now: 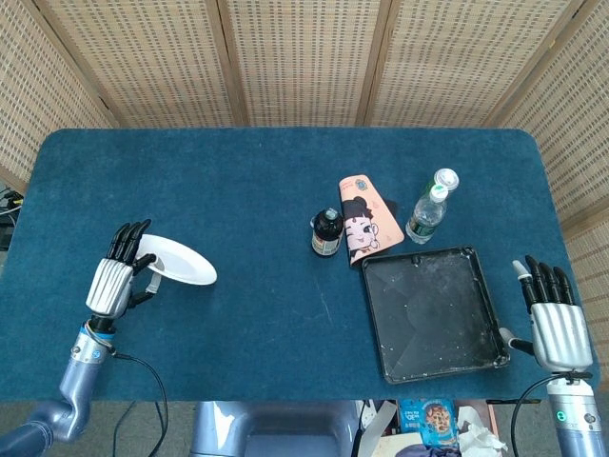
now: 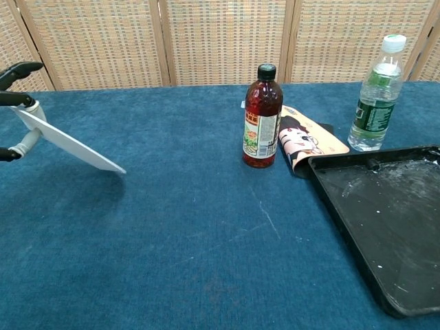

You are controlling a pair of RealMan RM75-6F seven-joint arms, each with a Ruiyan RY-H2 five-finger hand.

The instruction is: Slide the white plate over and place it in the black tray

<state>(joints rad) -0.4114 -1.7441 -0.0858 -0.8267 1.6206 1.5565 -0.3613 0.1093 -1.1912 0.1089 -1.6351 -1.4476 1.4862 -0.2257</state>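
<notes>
The white plate (image 1: 179,264) (image 2: 69,146) hangs tilted above the blue table, its right edge lower than its left. My left hand (image 1: 116,277) (image 2: 15,103) grips its left rim at the table's left side. The black tray (image 1: 433,310) (image 2: 385,220) lies at the front right and holds nothing. My right hand (image 1: 554,320) rests open beyond the tray's right side, near the table's edge, and holds nothing; the chest view does not show it.
A brown bottle (image 1: 326,231) (image 2: 262,117) and a pink cartoon pouch (image 1: 363,220) (image 2: 307,140) stand between plate and tray, and a clear water bottle just behind the tray's far edge. Wicker screens close the back.
</notes>
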